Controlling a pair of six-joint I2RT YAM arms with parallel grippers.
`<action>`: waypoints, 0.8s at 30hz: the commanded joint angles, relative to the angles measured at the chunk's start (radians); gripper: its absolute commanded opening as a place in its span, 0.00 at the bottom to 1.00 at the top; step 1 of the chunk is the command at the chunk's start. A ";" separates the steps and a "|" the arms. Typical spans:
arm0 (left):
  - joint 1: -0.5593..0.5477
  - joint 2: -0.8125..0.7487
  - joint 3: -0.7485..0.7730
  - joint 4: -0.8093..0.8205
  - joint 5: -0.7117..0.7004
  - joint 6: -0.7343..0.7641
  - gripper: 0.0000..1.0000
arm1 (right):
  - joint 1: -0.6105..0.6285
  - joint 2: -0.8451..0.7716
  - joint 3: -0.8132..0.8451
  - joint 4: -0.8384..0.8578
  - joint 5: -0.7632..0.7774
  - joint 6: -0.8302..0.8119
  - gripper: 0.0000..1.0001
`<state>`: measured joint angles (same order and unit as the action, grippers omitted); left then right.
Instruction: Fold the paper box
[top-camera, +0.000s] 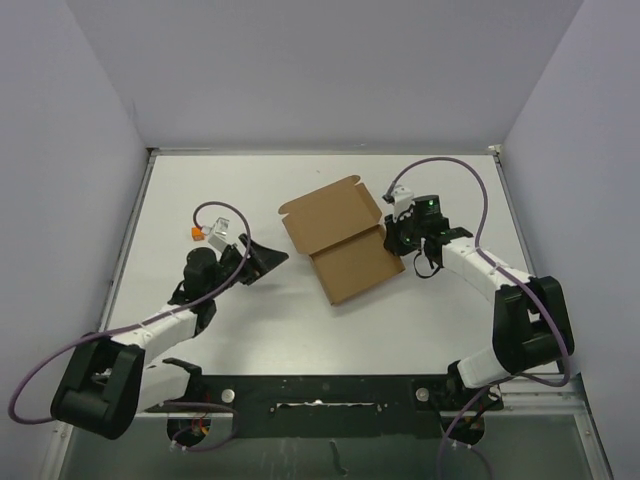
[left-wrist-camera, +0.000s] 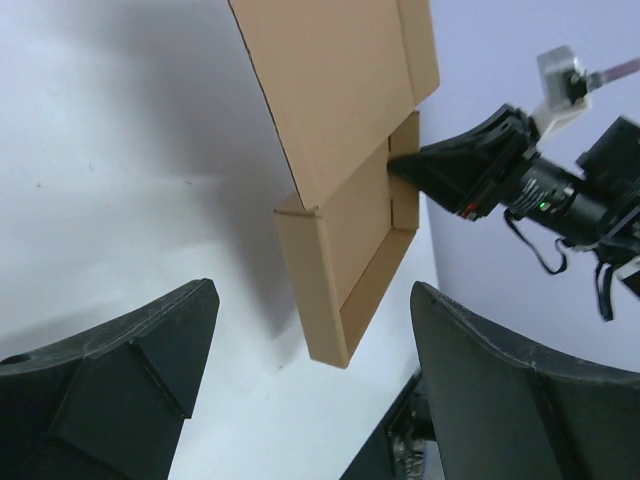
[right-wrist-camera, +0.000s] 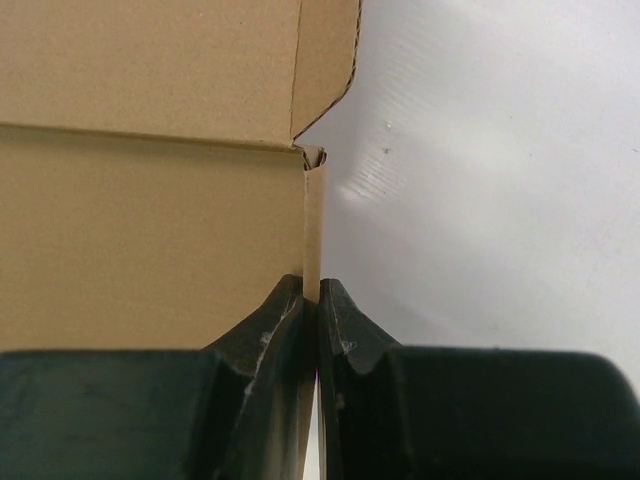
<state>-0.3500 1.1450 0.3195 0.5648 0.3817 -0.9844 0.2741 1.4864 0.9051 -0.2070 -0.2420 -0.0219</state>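
right claw (right-wrist-camera: 312, 300) clamped tight on the paper box (top-camera: 340, 245) side wall | left claw (top-camera: 265, 262) wide open, near box's left edge, not touching | box on white surface (top-camera: 200, 190)

Left arm (top-camera: 158, 326) and right arm (top-camera: 472, 264): white links, black joints. Fingers (left-wrist-camera: 110, 390): black, wedge-shaped. Purple cable (top-camera: 455, 163) on each arm. Green indicator (top-camera: 431, 206) on the right wrist.

Table (top-camera: 280, 330): white matte top, grey metal rim, soft shadows on it.
Back wall (top-camera: 320, 70): plain pale lilac-grey panel.
Left wall (top-camera: 60, 150), right wall (top-camera: 585, 140): same panels, meeting the table's sides.
Black plate (top-camera: 330, 392): along the near edge.
Light: even, diffuse.
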 joint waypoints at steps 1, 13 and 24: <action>0.048 0.100 0.028 0.269 0.149 -0.138 0.78 | -0.009 0.004 0.031 0.023 -0.053 -0.019 0.00; 0.049 0.330 0.192 0.318 0.117 -0.148 0.71 | -0.010 0.022 0.036 0.018 -0.084 -0.027 0.00; 0.049 0.455 0.286 0.215 0.129 -0.082 0.59 | -0.013 0.093 0.054 -0.007 -0.115 -0.014 0.00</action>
<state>-0.3050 1.5570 0.5438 0.7807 0.4877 -1.1126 0.2676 1.5497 0.9146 -0.2207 -0.3115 -0.0437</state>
